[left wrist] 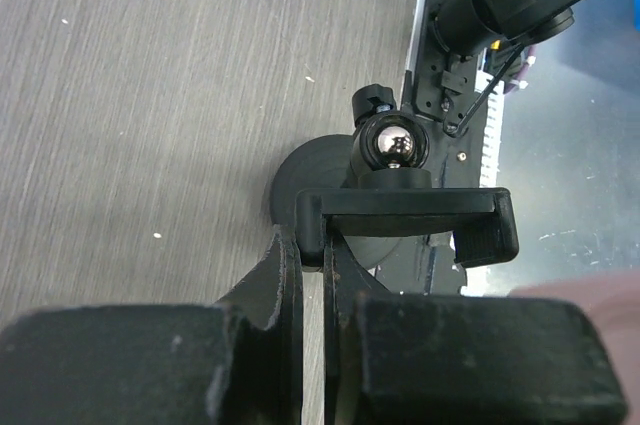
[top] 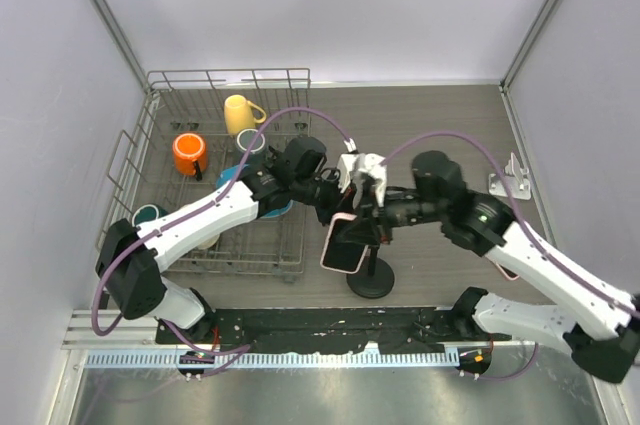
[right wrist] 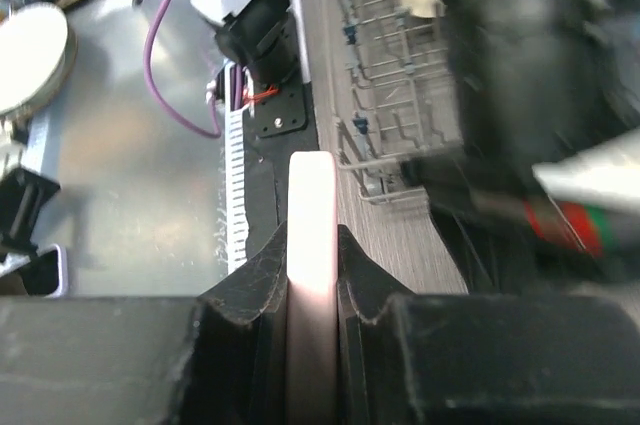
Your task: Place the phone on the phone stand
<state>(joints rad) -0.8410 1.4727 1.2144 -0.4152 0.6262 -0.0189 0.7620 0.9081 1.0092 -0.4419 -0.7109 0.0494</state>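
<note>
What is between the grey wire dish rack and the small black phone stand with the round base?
The pink phone, held up by the right gripper, hangs beside the phone stand's post. The top view shows it.

From above, only the round foot and lower post of the phone stand (top: 371, 283) on show; clamp buried behind the phone (top: 343, 248), the left gripper (top: 345, 207) and the right gripper (top: 368, 220). Phone's top end covered too. At the right wrist, seen edge-on only, lower part sunk between the fingers (right wrist: 255, 280); right side there smeared dark, unreadable. At the left wrist, pink blur (left wrist: 590, 288) cut off by the right edge, unidentifiable.
</note>
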